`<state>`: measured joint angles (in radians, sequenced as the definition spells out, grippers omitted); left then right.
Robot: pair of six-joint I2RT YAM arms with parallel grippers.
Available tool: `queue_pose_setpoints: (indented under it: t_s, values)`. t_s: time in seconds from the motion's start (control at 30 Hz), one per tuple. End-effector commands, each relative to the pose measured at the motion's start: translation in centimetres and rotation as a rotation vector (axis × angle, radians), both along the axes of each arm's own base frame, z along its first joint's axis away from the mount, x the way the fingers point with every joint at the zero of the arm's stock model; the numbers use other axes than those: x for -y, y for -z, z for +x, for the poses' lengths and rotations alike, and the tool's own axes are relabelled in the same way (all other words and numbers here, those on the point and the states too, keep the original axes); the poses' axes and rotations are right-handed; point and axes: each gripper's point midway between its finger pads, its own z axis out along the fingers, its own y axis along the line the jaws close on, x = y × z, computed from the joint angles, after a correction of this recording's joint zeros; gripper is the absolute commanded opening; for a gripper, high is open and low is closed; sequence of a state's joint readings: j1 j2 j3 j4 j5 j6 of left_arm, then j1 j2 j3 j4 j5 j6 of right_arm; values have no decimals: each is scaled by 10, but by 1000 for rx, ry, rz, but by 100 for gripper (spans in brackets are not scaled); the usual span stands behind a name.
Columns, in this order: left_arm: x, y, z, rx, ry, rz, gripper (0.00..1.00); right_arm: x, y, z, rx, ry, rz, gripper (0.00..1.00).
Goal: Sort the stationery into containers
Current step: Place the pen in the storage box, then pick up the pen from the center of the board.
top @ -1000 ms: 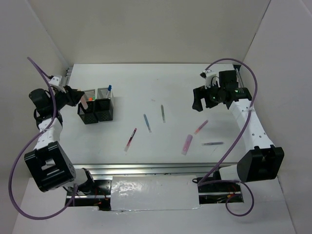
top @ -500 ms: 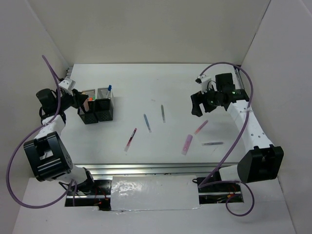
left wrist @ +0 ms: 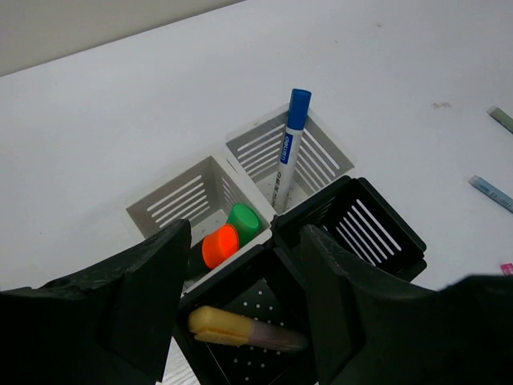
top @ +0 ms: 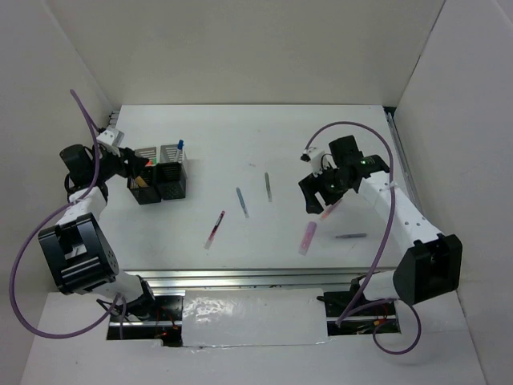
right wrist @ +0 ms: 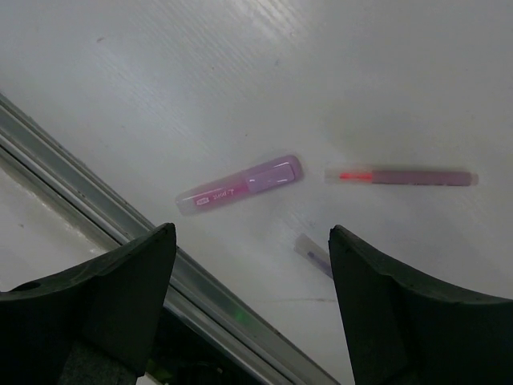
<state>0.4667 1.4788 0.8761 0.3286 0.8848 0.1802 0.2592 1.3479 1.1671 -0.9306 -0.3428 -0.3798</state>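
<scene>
On the table (top: 240, 132), the right gripper (right wrist: 250, 269) hangs near 3 o'clock, jaws wide apart and empty, over a pink highlighter (right wrist: 240, 186), a dark pen (right wrist: 401, 176) with a red bit, and a pen end (right wrist: 314, 255) too blurry to name. The left gripper (left wrist: 244, 309), jaws apart and empty, sits over the four mesh cups (top: 159, 178) at 9 o'clock and hides their near edges. In the cups stand a white blue-capped pen (left wrist: 288, 148), a green cap (left wrist: 243, 220) and an orange cap (left wrist: 219, 245), and a yellow-capped marker (left wrist: 244, 329) lies low in a black one.
</scene>
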Motion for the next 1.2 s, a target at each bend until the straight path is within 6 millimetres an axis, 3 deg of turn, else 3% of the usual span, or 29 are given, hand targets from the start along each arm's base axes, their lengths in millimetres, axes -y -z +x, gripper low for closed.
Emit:
queue_pose_setpoints:
  t_s: [0.0, 0.23, 0.27, 0.3, 0.33, 0.4, 0.63, 0.77, 0.83, 1.17]
  values:
    - [2, -35, 8, 98, 32, 53, 69, -1, -7, -19, 37, -69, -40, 83]
    - [22, -65, -3, 156, 103, 100, 70, 11, -4, -34, 274, -603, -231, 85]
    - [27, -78, -4, 192, 134, 142, 70, 11, -6, -35, 315, -663, -247, 85]
    - [38, -71, -9, 148, 168, 136, 70, 10, -4, -35, 336, -717, -261, 85]
    - [44, -74, -11, 143, 191, 147, 84, 9, 0, -35, 371, -815, -292, 85]
    - [59, -85, -19, 142, 243, 147, 94, 5, 7, -34, 408, -945, -324, 86]
    - [92, -127, -42, 199, 299, 74, 95, -7, 47, -34, 398, -1259, -392, 83]
    - [108, -147, -62, 221, 303, 39, 96, -4, 74, -32, 369, -1369, -427, 82]
    - [115, -154, -69, 232, 309, 40, 96, -5, 78, -27, 371, -1402, -436, 82]
    - [122, -147, -81, 192, 289, 3, 96, -13, 101, -13, 320, -1482, -420, 83]
